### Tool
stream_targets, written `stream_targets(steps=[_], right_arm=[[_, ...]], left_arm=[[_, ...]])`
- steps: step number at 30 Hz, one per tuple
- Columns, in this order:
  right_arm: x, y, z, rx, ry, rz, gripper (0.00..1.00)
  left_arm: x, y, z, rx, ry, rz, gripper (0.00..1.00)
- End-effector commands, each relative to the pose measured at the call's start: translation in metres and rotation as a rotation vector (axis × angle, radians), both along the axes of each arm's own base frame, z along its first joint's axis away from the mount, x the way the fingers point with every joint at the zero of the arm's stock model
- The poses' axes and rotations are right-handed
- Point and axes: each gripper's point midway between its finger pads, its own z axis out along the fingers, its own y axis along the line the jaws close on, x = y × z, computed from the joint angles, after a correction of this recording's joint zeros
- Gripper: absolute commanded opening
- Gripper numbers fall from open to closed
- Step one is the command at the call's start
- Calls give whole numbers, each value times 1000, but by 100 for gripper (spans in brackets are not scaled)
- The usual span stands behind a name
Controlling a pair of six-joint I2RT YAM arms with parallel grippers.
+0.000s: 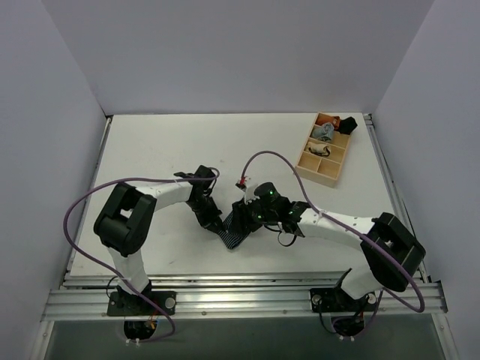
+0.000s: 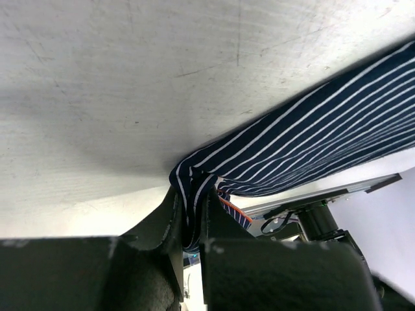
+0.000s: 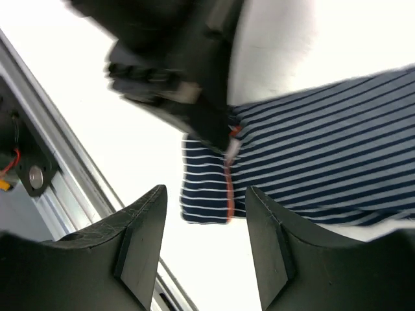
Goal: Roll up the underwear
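Presently, the dark navy pinstriped cloth underwear [image 1: 231, 234] lies about midway between the left and right edges of the white counter [image 1: 150, 150], closer to the near edge than the far one. It is gathered into a narrow diagonal band.

Left gripper [image 1: 210, 214]: at the band's left end. In the left wrist view the gripper [image 2: 192, 207] has its jaws closed tight on a fold of the underwear [image 2: 311, 142]. Navy cloth is pinched between the black fingers [image 2: 220, 243], and a sliver of reddish edging shows just beside them. From the pinch the cloth runs off to the right of that view.

Right gripper [image 1: 246, 217]: directly over the band's right end. In the right wrist view the gripper [image 3: 206, 201] has its jaws spread wide, with nothing between the black fingers [image 3: 139, 240]. Below it the underwear [image 3: 324, 149] shows a thin reddish waistband edge at the corner nearest the left gripper [image 3: 181, 71], which is blurred in that view. Whether the right fingers touch the cloth cannot be told.

Other items: a light wooden compartment tray [image 1: 315, 174] sits at the far right corner, well apart from the underwear, and holds small rolled garments in grey, black and orange. Purple cables [image 1: 259, 156] loop from both arms. A silver aluminium rail [image 1: 240, 300] runs along the near edge.
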Motion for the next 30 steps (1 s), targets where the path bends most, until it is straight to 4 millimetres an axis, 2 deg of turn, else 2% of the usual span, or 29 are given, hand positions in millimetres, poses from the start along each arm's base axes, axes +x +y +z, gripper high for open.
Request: stream_targets(steps=[1, 2, 5, 8, 16, 21, 30], right_arm=[[-12, 3, 9, -103, -104, 67, 47], [-15, 8, 12, -106, -119, 80, 48], [-25, 19, 3, -146, -144, 117, 48], [-27, 26, -9, -196, -173, 134, 48], [-14, 19, -29, -332, -270, 68, 47], [-12, 16, -34, -364, -302, 64, 46], [-28, 31, -31, -335, -327, 97, 43]], left_arm=[[-9, 14, -9, 110, 39, -36, 2], [-10, 15, -8, 116, 46, -38, 2], [-10, 14, -8, 134, 58, -41, 2], [-12, 15, -7, 144, 71, -43, 2], [-15, 19, -7, 172, 94, -41, 2], [-16, 18, -7, 179, 103, -43, 2], [-18, 15, -9, 192, 120, -46, 2]])
